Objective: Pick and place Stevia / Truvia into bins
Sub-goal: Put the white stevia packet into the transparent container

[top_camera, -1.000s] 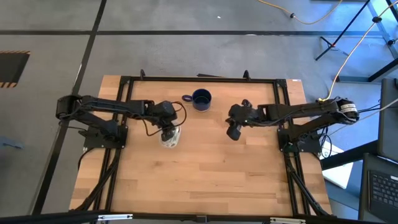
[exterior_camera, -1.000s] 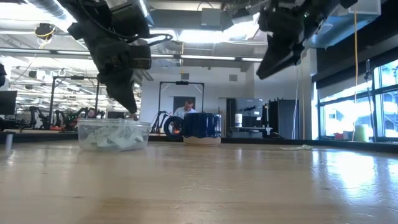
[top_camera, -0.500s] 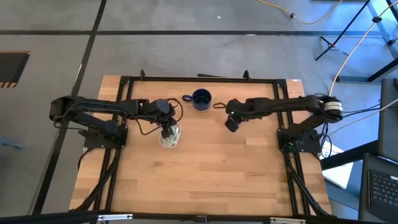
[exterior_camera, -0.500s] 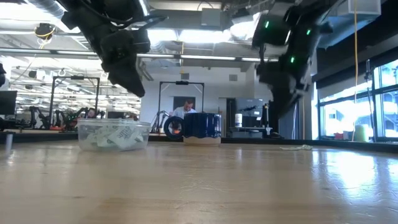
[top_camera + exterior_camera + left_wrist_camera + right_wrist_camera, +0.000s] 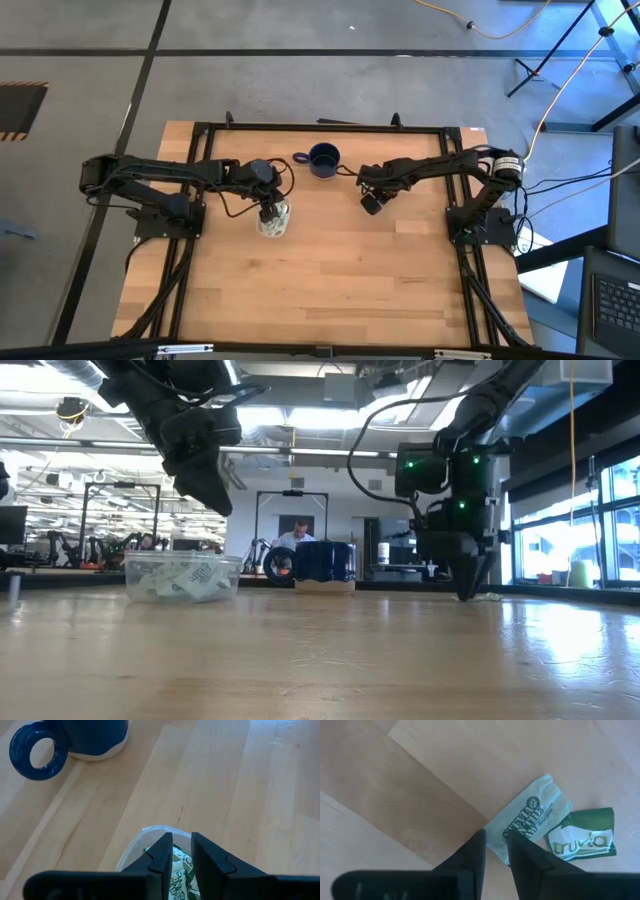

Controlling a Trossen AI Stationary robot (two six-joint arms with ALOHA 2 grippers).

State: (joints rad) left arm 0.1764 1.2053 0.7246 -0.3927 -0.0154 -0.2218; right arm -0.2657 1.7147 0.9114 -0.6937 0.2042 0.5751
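The clear tub (image 5: 273,224) (image 5: 182,576) stands on the table's left half with several green-and-white sachets (image 5: 183,871) inside. My left gripper (image 5: 268,212) (image 5: 222,510) (image 5: 181,849) hangs above the tub, open by a narrow gap and holding nothing. Right of the mug, two sachets lie flat on the wood: a pale green one (image 5: 532,815) and a dark green Truvia one (image 5: 582,840); both show as a low strip (image 5: 482,597). My right gripper (image 5: 371,207) (image 5: 465,596) (image 5: 495,840) points down at the pale sachet's end, its fingers slightly apart. My right gripper comes from above, pointing down, with its fingertips (image 5: 479,840) on either side of the pale sachet's short end (image 5: 492,831). The sachet lies flat on the table. I cannot tell whether the fingers touch it.
A dark blue mug (image 5: 323,158) (image 5: 323,563) (image 5: 75,740) stands near the far edge between the two arms, its handle toward the left. Bare wood (image 5: 330,290) covers the near half of the table. A person sits in the room beyond the table (image 5: 298,535).
My left gripper has risen from just above the tub and now holds still above it. My right gripper has come down from high above the table, tipping to point downward, until its fingertips stand at table level by the two sachets.
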